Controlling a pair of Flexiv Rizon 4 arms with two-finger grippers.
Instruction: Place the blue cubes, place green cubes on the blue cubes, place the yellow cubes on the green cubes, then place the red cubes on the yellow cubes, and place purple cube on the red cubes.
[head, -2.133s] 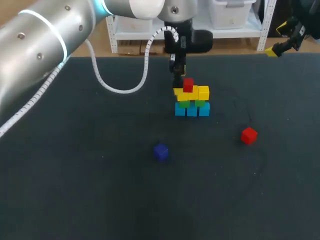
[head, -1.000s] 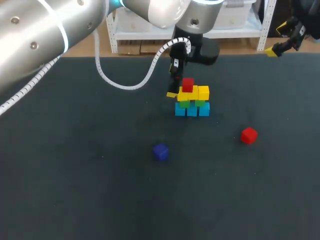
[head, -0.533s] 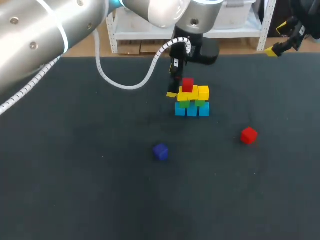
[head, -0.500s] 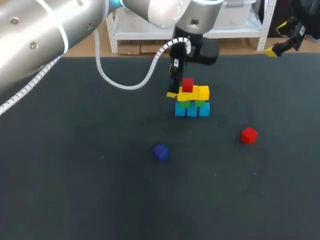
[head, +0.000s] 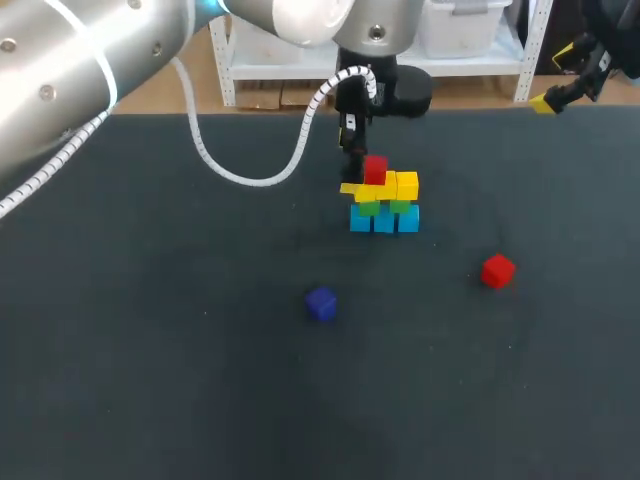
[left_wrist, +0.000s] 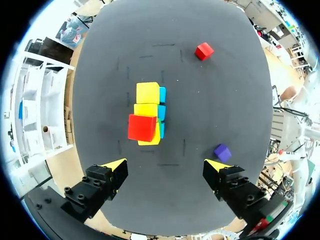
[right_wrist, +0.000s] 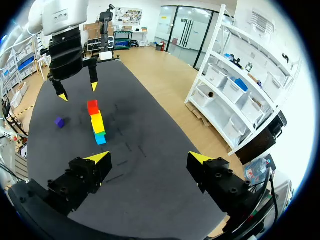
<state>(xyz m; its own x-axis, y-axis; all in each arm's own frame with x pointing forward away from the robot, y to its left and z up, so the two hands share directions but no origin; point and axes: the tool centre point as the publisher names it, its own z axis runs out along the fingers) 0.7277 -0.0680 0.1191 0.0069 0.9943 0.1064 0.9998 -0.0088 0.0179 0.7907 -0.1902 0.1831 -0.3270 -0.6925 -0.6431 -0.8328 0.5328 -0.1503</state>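
My left gripper (left_wrist: 166, 166) hangs with fingers spread wide and empty, the purple cube (left_wrist: 222, 152) on the matte table (left_wrist: 225, 100) near one fingertip. Ahead of the gap stands the stack (head: 384, 200), its long axis running straight away from the fingers: blue cubes (left_wrist: 162, 107) at the base, then green cubes (head: 368, 209), yellow cubes (left_wrist: 148, 93) and a square-edged red cube (left_wrist: 142, 127) on the near end; a second red cube (left_wrist: 204, 51) lies well beyond. My right gripper (right_wrist: 149, 159), fingers also apart and empty, is far from the stack.
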